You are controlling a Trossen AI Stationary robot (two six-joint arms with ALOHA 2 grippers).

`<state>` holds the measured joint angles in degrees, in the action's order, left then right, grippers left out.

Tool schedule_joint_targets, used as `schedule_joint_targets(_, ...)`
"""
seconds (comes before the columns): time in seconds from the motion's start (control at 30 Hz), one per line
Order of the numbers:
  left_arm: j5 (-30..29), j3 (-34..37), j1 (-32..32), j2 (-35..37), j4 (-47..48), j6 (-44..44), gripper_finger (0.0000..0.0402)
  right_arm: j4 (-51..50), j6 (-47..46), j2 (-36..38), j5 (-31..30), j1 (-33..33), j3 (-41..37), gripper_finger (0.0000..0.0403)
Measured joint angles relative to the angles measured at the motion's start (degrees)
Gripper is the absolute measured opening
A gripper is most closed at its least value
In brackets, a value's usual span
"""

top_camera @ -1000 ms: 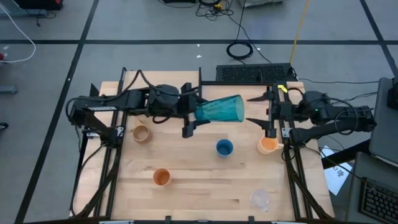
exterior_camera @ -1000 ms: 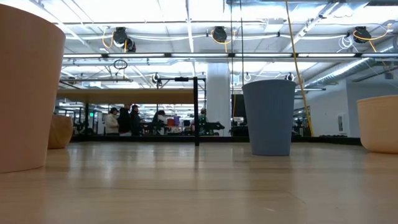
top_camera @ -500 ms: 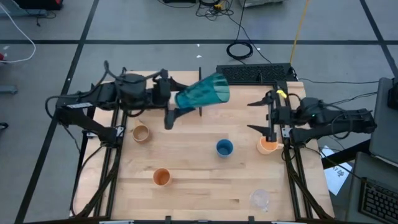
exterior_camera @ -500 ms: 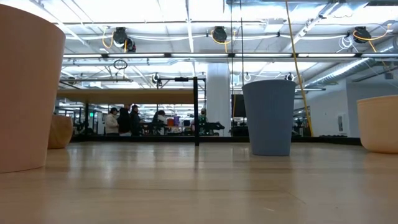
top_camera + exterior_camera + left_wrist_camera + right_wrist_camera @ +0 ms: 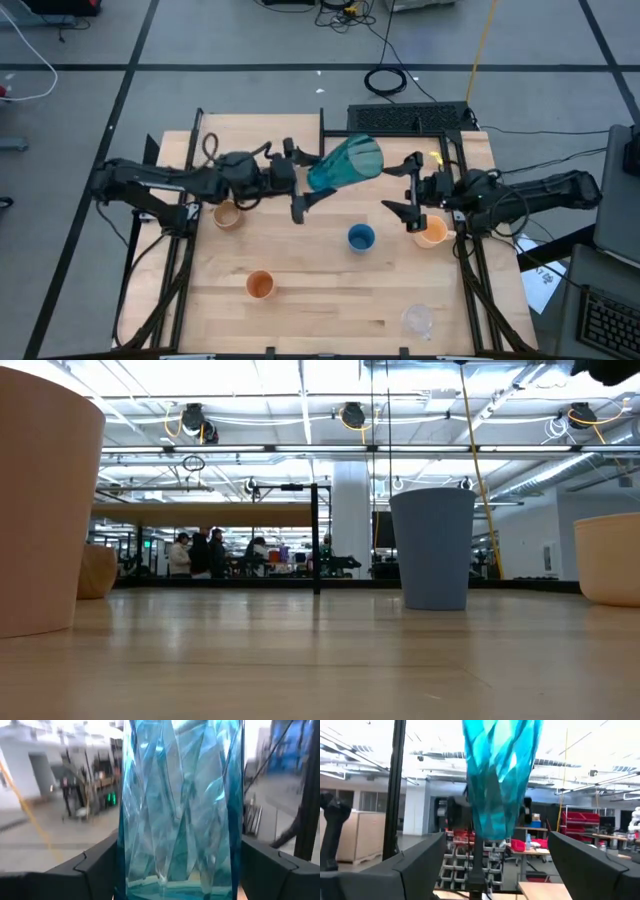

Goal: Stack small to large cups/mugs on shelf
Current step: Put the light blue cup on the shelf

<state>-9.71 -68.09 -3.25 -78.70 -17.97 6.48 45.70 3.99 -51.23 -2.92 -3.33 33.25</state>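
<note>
My left gripper [image 5: 312,178] is shut on the tall translucent teal tumbler [image 5: 345,165], held above the middle of the table's far half; the tumbler also fills the left wrist view [image 5: 182,805]. My right gripper [image 5: 390,187] is open just right of the tumbler and touches nothing; its wrist view shows the tumbler [image 5: 502,775] ahead. On the tabletop stand a tan mug [image 5: 227,214], an orange cup [image 5: 260,285], a blue cup [image 5: 361,237] and a peach-orange mug [image 5: 432,232]. The light-wood shelf board with its thin black frame [image 5: 322,125] is at the far side. My left gripper pinches the tumbler's narrow lower part [image 5: 135,870] between its two fingers [image 5: 95,865], one on each side. The fingers come roughly level from the table's left. The tumbler is lifted clear of the table and lies tilted, its wide mouth [image 5: 366,155] pointing toward the far right.
A clear cup [image 5: 418,320] stands near the front right corner. In the low view the orange cup [image 5: 40,500] looms at the left, the blue cup [image 5: 432,548] stands in the middle and the peach-orange mug [image 5: 610,560] at the right. People show in the room behind.
My left gripper swung the tumbler toward the table's far left, then came back toward the right. The tumbler now points more toward the far right than a second ago. My right gripper has moved toward the table's left, closer to the tumbler, staying open.
</note>
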Motion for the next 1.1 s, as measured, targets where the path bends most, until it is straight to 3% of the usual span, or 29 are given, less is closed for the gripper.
schedule_joint_targets(0.13, 1.6, 7.3, 0.0, -0.8, -17.0, 0.5, 0.0321, 0.0, -1.3, -3.9, 0.1, 0.4, 3.4, 0.0357)
schedule_joint_targets(0.3, 1.8, 13.2, 0.2, -1.6, -27.5, 0.3, 0.0321, -1.6, -1.8, -7.9, 0.2, 0.4, 8.7, 0.0390)
schedule_joint_targets(0.63, 3.9, 15.5, 0.4, -5.7, -36.5, -0.4, 0.0321, -6.5, -1.0, -18.2, 1.2, 1.2, 19.9, 0.0399)
schedule_joint_targets(0.8, 4.3, 15.4, 0.4, -5.6, -37.0, 0.1, 0.0322, -6.9, -1.2, -20.4, 1.6, 1.7, 21.5, 0.0400)
schedule_joint_targets(1.1, 5.7, 15.4, 0.6, -6.5, -39.0, 0.2, 0.0322, 1.8, -1.8, -24.1, 4.8, 1.9, 21.7, 0.0397)
